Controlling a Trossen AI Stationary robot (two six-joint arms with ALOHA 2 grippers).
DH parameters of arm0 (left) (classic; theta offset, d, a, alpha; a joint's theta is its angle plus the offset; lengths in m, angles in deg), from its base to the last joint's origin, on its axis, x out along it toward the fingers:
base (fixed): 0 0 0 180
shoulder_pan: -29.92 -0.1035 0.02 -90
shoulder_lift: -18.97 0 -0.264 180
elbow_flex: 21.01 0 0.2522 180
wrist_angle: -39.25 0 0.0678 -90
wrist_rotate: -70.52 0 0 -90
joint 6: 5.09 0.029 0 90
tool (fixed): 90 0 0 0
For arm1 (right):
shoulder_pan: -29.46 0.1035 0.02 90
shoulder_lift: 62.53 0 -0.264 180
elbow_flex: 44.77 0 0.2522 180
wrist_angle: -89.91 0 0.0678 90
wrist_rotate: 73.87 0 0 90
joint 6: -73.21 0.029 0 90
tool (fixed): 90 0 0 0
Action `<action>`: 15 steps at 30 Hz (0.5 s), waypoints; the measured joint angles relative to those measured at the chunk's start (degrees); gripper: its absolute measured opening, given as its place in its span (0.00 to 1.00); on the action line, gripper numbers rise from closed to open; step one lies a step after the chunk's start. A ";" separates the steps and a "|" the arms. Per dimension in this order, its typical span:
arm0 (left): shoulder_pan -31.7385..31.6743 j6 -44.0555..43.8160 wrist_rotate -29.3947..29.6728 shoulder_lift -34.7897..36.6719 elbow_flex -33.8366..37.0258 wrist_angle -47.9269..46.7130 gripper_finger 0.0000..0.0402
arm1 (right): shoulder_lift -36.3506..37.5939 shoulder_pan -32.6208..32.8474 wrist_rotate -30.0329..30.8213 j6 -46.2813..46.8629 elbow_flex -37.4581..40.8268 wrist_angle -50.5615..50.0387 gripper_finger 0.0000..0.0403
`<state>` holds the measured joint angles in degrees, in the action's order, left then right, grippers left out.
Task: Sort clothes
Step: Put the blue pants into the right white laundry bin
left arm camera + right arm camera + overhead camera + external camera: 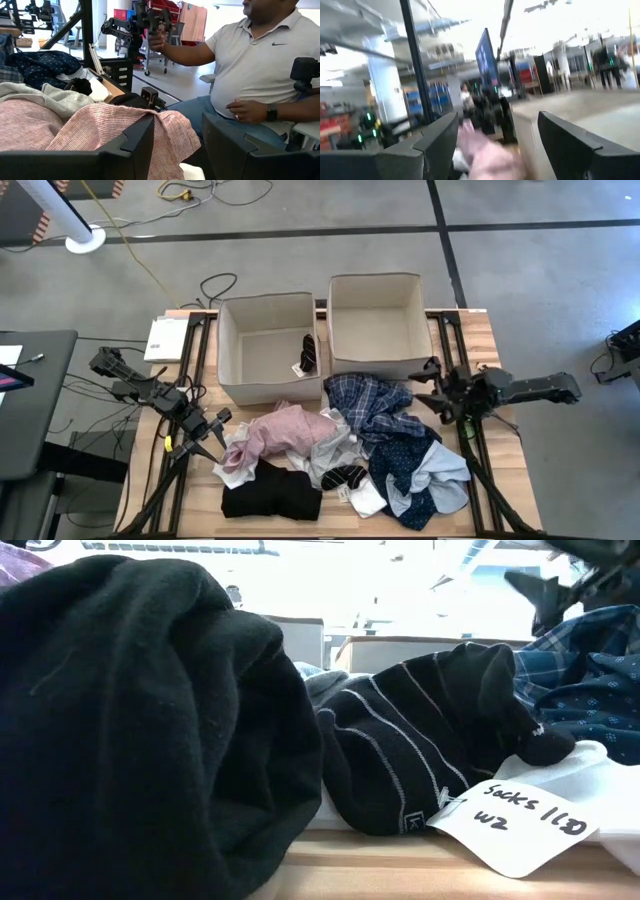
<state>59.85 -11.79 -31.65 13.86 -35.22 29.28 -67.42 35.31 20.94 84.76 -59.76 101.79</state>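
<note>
The clothes lie in a heap on the table's near middle. It holds a pink garment (285,428), a black one (270,495), a grey one (335,455), blue plaid (370,400), navy dotted (405,460), light blue (440,475) and white (365,498). A black striped sock pair (420,740) with a paper tag (520,825) lies on the heap. My left gripper (218,435) is open at the pink garment's left edge (100,130). My right gripper (428,388) is open and empty beside the plaid garment's right side.
Two beige fabric boxes stand at the far side: the left one (232,370) holds a black striped sock (308,355), and the right one (375,363) stands beside it. A seated person (260,60) is beyond the table's near edge, holding controller arms.
</note>
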 joint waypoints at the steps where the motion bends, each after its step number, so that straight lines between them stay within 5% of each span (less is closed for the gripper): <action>1: -0.02 -0.02 0.00 0.00 0.00 -0.02 0.39 | 0.00 0.00 0.08 0.01 0.00 1.57 0.72; 15: 0.00 -0.01 0.00 0.00 0.00 0.00 0.39 | 0.00 0.00 2.86 0.63 -0.07 7.84 0.72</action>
<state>59.85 -11.80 -31.65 13.86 -35.22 29.28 -67.42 35.31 23.79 85.39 -59.83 109.62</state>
